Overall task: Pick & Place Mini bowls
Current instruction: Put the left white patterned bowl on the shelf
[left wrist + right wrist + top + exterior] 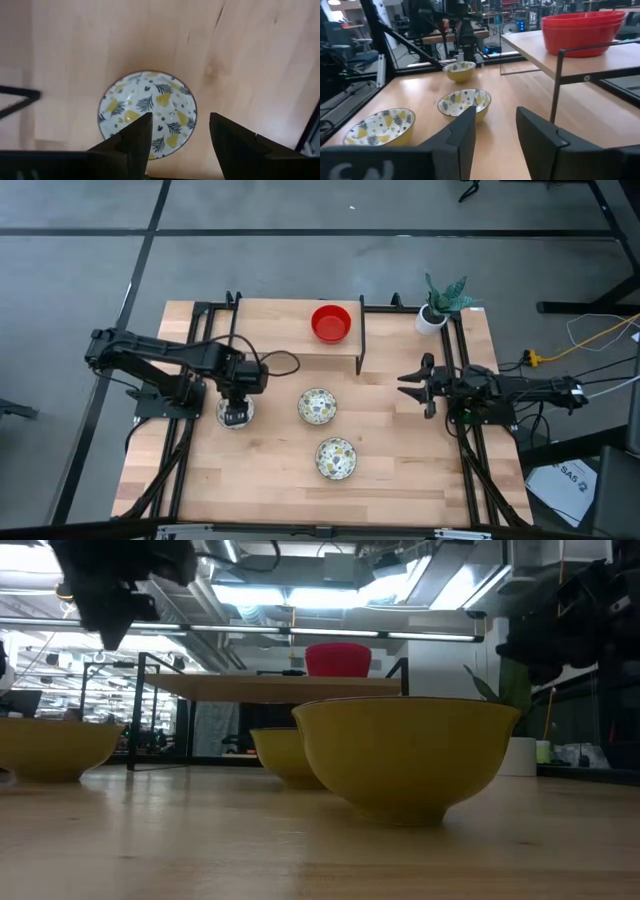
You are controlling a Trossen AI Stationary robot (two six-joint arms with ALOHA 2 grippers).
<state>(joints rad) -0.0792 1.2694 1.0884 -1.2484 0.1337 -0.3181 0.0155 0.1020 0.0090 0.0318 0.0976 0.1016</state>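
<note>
Here, at this moment:
Left arm: reaches in from the worktop's [400, 480] left side, elbow bent, wrist turned straight down over the left part of the wood.
Left tool [235, 412]: points down directly above the left bowl [236, 414]; its two dark fingers [132, 142] are spread apart, clear of the bowl's rim, pinching nothing.
Left bowl: sits upright on the worktop under that tool, patterned inside with green and yellow leaves, yellow outside.
Middle bowl [317, 407]: upright on the worktop, right of the left bowl and apart from it.
Front bowl [336, 458]: upright, nearer the front edge, just right of the middle bowl and close to it without touching.
Red bowls [331, 323]: on the raised shelf [290, 330] at the back of the worktop; from the right wrist view they look stacked one in another, how many I cannot tell.
Right arm: stretched in level from the right side, low over the worktop, wrist facing left toward the patterned bowls.
Right tool [412, 383]: waits well right of the middle bowl, by the shelf's black leg [360, 340]; its fingers [457, 137] stand partly apart with nothing between them.
Plant pot [432, 318]: small, white, with a green plant, at the back right corner.
Frame [200, 330]: black rails run along both sides of the worktop under the arms.
</note>
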